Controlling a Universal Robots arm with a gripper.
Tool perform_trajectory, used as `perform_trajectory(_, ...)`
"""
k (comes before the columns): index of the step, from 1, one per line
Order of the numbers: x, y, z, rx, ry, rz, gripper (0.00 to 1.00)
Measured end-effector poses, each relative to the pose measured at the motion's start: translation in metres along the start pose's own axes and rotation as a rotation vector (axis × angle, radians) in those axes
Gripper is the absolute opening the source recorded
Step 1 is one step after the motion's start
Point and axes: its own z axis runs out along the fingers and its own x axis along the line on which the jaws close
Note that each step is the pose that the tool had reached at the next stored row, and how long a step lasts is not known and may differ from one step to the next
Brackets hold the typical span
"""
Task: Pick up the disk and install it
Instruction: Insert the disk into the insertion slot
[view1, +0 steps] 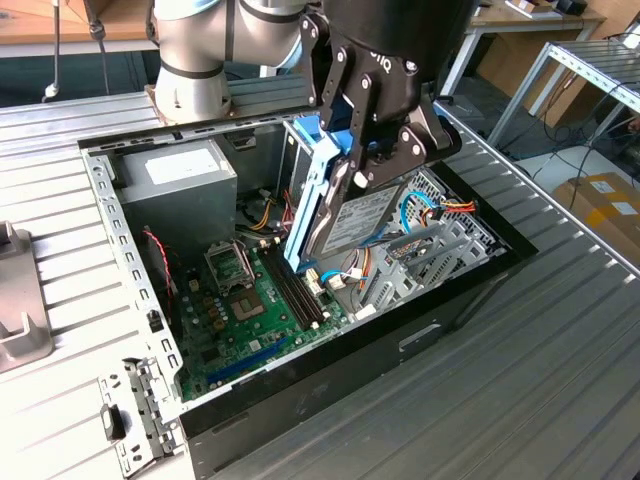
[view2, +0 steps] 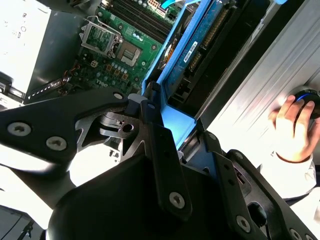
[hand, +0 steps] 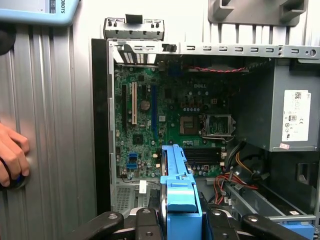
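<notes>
The disk (view1: 352, 218) is a silver-grey drive with a pale label, framed by a blue plastic bracket (view1: 304, 195). It hangs tilted on edge over the right half of the open computer case (view1: 108, 215) in the exterior view. My gripper (view1: 374, 158) is shut on the disk's upper end, its black fingers clamping the bracket from both sides. In the second wrist view the disk (view2: 201, 41) slants down from the gripper (view2: 182, 136) toward the case. In the first wrist view the bracket (hand: 177, 192) stands between the fingers (hand: 145, 226) above the drive bay area.
Inside the case are a grey power-supply box (view1: 180, 172), a green motherboard (view1: 238, 300) and loose red, orange and blue cables (view1: 440, 206). The case lies on a ribbed metal table (view1: 520, 380). A person's hand (view2: 294, 126) rests on the table beside the case.
</notes>
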Motion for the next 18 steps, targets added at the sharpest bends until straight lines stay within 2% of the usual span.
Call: perform_trajectory(18,0.0002,-0.0097,0.0040,0.0001,-0.0001,0.000,0.37)
